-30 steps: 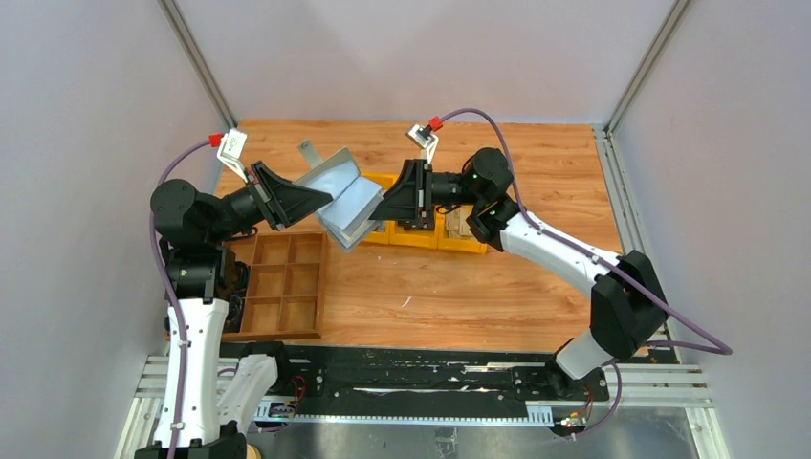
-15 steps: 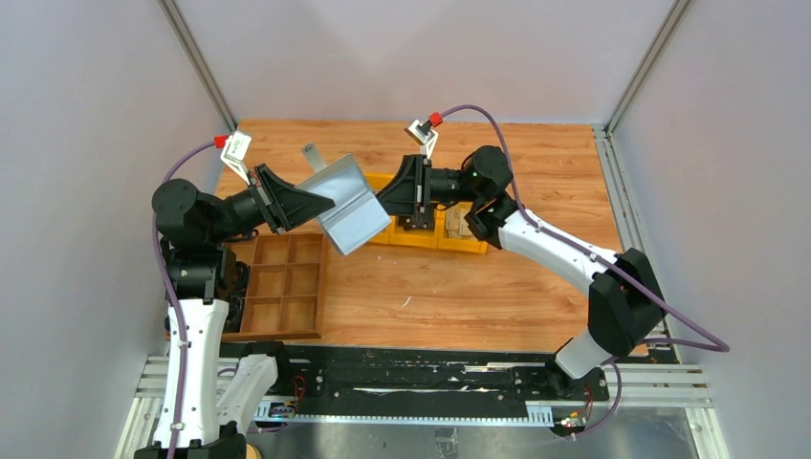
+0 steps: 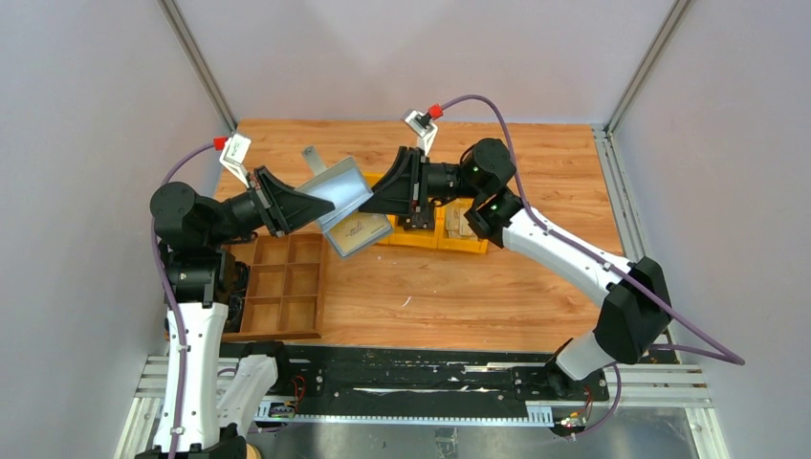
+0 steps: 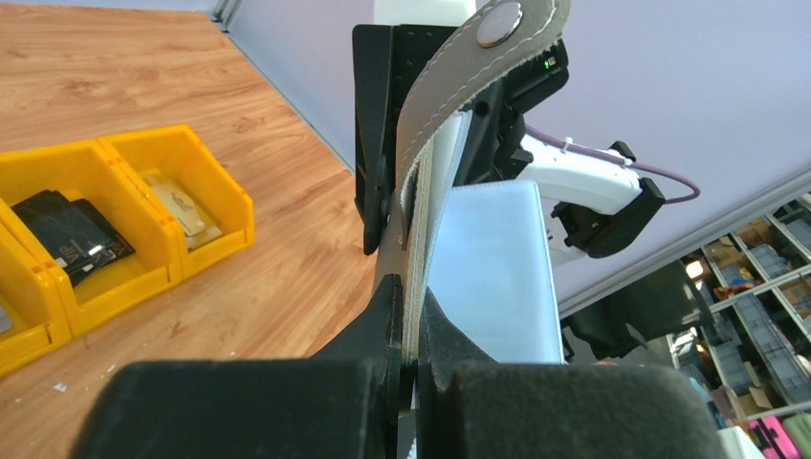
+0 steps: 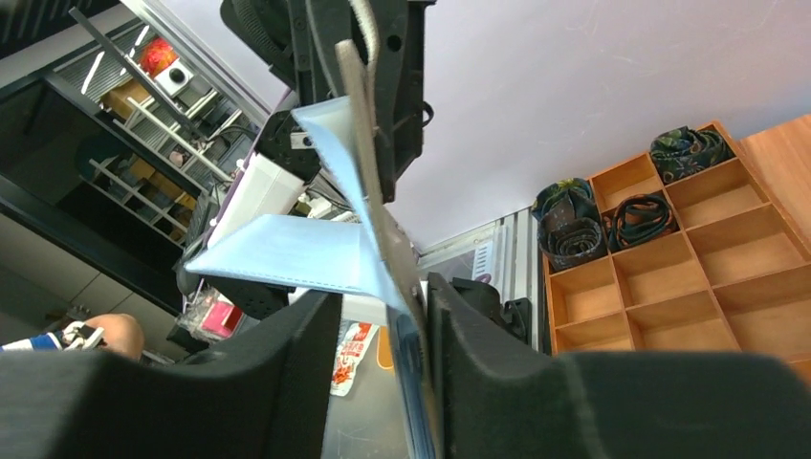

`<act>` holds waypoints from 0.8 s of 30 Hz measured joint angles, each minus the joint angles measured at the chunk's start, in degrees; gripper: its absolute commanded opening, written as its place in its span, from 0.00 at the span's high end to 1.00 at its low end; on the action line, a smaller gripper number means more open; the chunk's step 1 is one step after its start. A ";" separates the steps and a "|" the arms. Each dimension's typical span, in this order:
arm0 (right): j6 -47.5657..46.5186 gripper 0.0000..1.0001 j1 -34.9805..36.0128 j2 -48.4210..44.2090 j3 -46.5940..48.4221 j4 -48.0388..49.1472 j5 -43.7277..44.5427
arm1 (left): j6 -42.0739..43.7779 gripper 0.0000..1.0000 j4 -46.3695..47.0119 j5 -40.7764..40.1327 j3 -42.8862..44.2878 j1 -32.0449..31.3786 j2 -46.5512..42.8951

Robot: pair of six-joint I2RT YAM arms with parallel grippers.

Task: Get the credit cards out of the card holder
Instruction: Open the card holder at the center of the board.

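Left gripper (image 3: 323, 203) clamps the card holder (image 3: 342, 185) aloft; right gripper (image 3: 368, 206), part-open, straddles its edge, credit cards (image 3: 359, 230) showing just beside it.

White arms (image 3: 564, 253), black joints (image 3: 626, 316); purple cables (image 3: 475, 98) (red-capped connectors (image 3: 435, 111)).

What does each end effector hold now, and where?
The left end effector is shut on the card holder, pinching the edge of one grey cover. The right end effector has the holder's blue inner flap between its jaws; whether they grip cannot be told.
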 measured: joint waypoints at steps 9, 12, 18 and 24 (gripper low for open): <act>4.17 0.91 0.07 2.36 0.57 0.24 0.46 | 3.89 0.78 -2.69 -0.02 0.00 0.00 -0.81; 5.29 0.98 0.07 2.58 0.57 0.52 0.37 | 8.48 0.69 -7.41 -2.62 1.36 0.00 -0.87; 6.73 1.00 0.00 2.58 0.42 0.83 -0.61 | 16.63 0.41 -14.27 -10.56 4.72 0.00 -1.11; 3.76 1.00 -0.04 2.34 0.79 -8.55 -1.64 | 17.05 0.16 -13.90 -9.18 4.42 0.00 -1.60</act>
